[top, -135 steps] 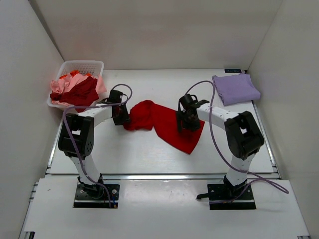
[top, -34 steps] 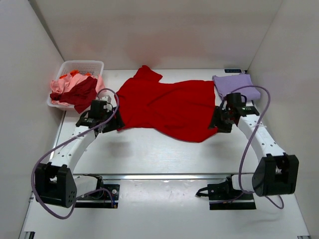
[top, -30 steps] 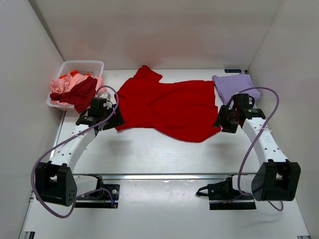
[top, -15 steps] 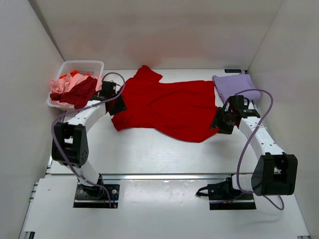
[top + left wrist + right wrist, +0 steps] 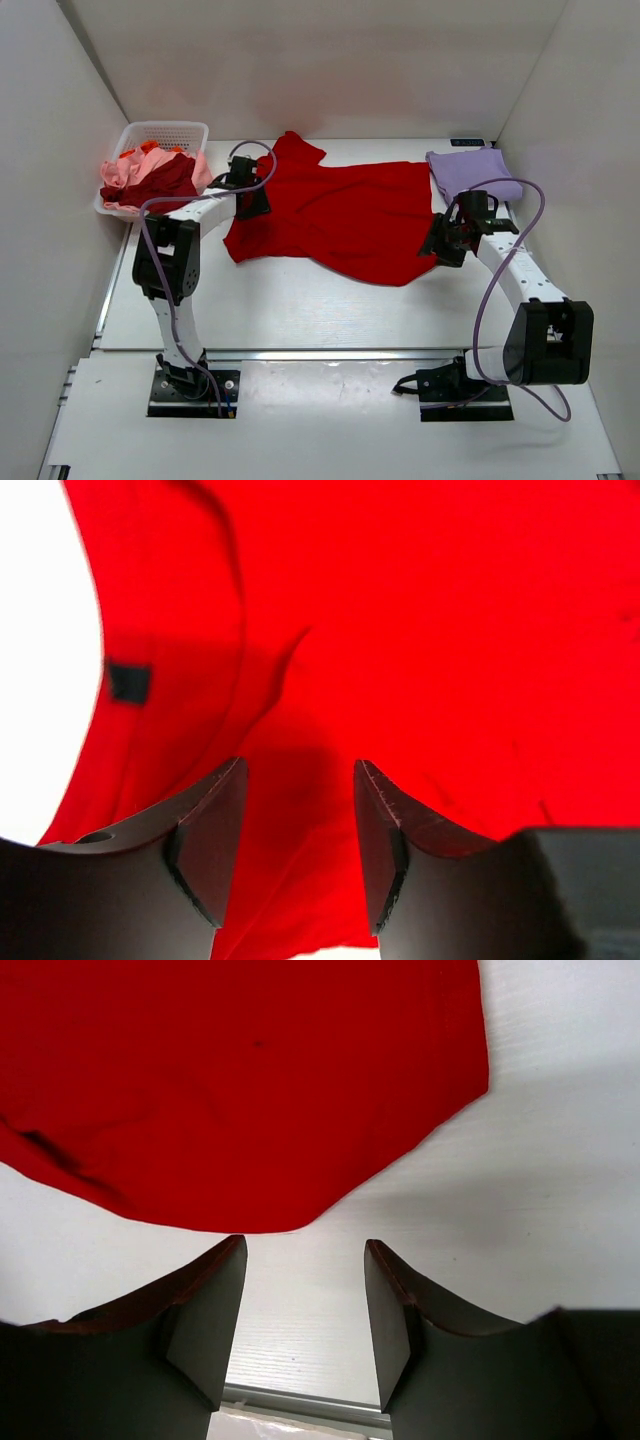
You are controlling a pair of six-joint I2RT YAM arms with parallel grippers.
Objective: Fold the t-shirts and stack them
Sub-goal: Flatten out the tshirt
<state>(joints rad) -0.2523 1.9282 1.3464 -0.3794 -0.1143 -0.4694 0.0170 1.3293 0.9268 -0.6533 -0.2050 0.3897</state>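
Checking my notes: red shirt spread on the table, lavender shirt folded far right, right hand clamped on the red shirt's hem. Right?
Only the grip is wrong. The right wrist view shows the right hand open, bare table between its fingers, just off the edge of the red shirt. The rest stands.

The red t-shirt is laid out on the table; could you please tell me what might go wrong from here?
The red t-shirt lies creased and skewed, so a fold may come out crooked. Its far right corner sits beside the folded lavender t-shirt; a pull there could drag that one. The open right end effector hovers over bare table just off the hem and might close on nothing.
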